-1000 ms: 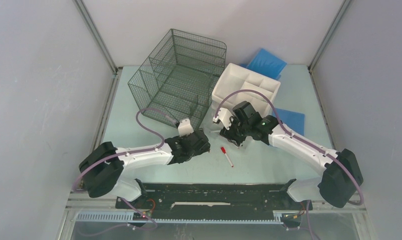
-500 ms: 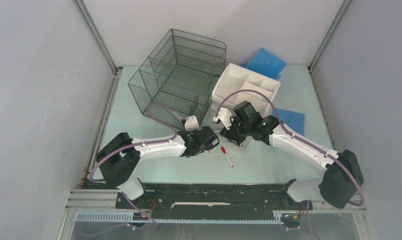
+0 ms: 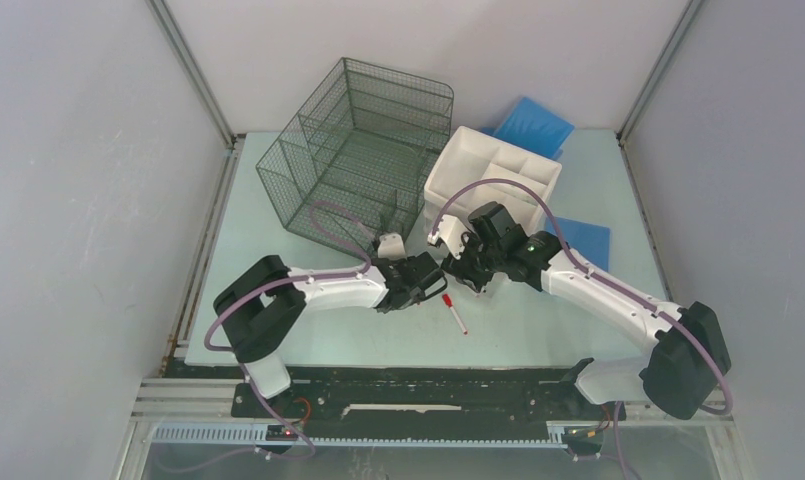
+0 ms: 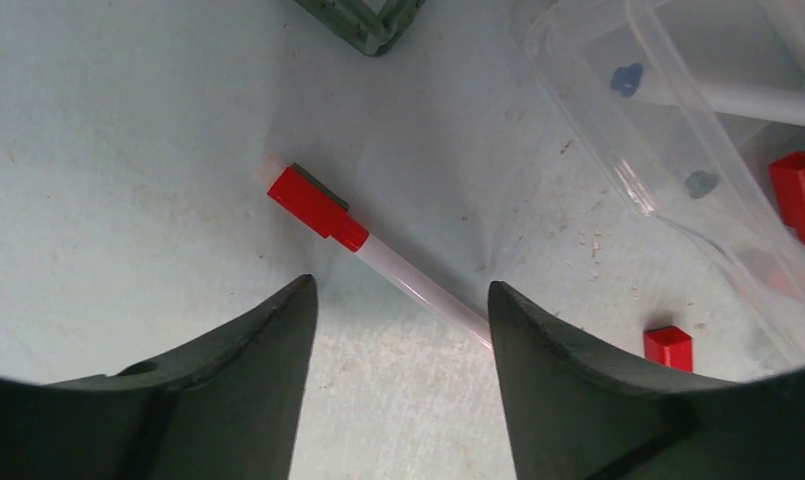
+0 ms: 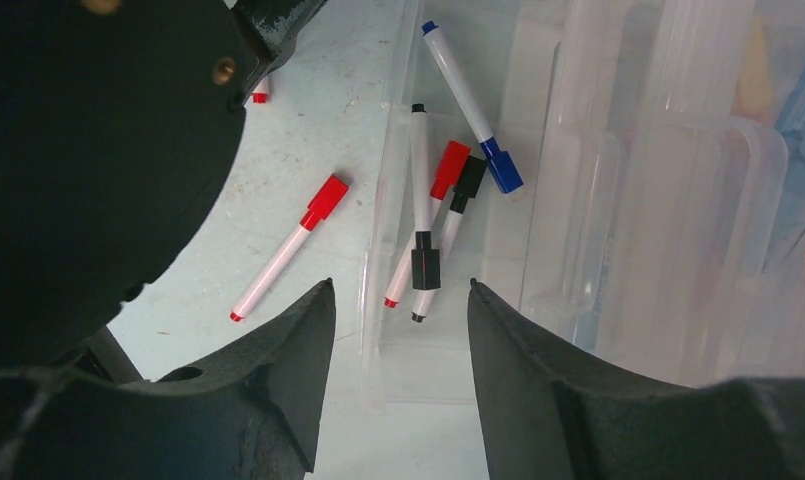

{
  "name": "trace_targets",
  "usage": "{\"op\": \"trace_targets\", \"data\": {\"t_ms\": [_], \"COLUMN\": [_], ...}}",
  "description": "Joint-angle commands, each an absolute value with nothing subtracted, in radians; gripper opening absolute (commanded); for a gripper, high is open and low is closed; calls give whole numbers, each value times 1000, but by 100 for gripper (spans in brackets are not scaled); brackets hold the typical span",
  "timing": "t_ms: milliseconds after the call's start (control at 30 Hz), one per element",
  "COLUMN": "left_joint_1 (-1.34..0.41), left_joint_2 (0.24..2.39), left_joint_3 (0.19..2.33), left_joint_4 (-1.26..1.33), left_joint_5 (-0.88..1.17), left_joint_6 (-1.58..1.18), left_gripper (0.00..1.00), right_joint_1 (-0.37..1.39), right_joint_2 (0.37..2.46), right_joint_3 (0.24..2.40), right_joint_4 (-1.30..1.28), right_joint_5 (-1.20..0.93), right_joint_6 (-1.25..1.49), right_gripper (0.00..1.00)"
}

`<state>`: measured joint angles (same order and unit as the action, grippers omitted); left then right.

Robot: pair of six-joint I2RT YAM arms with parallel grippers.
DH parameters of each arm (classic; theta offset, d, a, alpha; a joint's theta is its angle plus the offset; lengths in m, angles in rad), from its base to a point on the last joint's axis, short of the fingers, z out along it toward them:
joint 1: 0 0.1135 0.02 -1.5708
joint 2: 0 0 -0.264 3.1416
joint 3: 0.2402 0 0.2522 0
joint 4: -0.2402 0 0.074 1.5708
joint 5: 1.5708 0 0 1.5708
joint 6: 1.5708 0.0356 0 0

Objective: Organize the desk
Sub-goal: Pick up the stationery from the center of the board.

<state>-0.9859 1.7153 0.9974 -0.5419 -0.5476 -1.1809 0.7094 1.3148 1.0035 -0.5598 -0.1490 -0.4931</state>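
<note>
The pale mint-green desk [image 3: 248,250] holds a red-capped white marker [image 3: 454,312] near the middle front. My left gripper [image 3: 436,288] is open and empty just left of it. In the left wrist view the marker [image 4: 378,250] lies slantwise just ahead of the gap of my left gripper [image 4: 400,290]. My right gripper [image 3: 475,280] is open and empty, close beside the left one. In the right wrist view my right gripper [image 5: 399,285] hangs over the edge of a clear tray [image 5: 383,330] that holds blue [image 5: 473,110], black [image 5: 420,200] and red [image 5: 433,215] markers.
A dark wire-mesh organizer [image 3: 363,150] stands at the back left, a white drawer unit [image 3: 493,170] to its right. Blue flat pads lie behind it [image 3: 533,125] and at its right [image 3: 583,240]. Another red-capped marker [image 4: 668,346] lies by the clear tray.
My left arm has lowered its open gripper towards the red marker. The right arm has barely moved.
</note>
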Motion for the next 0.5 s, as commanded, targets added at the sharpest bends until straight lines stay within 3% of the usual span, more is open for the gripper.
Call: {"op": "trace_targets", "data": {"t_ms": [0, 267, 467], "left_joint_1": [-980, -980, -980], "left_joint_2": [1737, 1733, 1715], "left_joint_3": [1029, 999, 961], "left_joint_4": [-557, -545, -533], "left_joint_5": [-568, -552, -533], "left_joint_6": [-1176, -1173, -1169], "left_gripper": [64, 45, 26], "right_joint_1": [716, 715, 715], "right_joint_2": [1280, 1279, 1278], "right_joint_3": [1042, 1041, 1041], "right_joint_4": [-552, -552, -552], "right_joint_5": [-160, -161, -163], "right_joint_6": [-503, -504, -503], "right_gripper": [59, 59, 59]}}
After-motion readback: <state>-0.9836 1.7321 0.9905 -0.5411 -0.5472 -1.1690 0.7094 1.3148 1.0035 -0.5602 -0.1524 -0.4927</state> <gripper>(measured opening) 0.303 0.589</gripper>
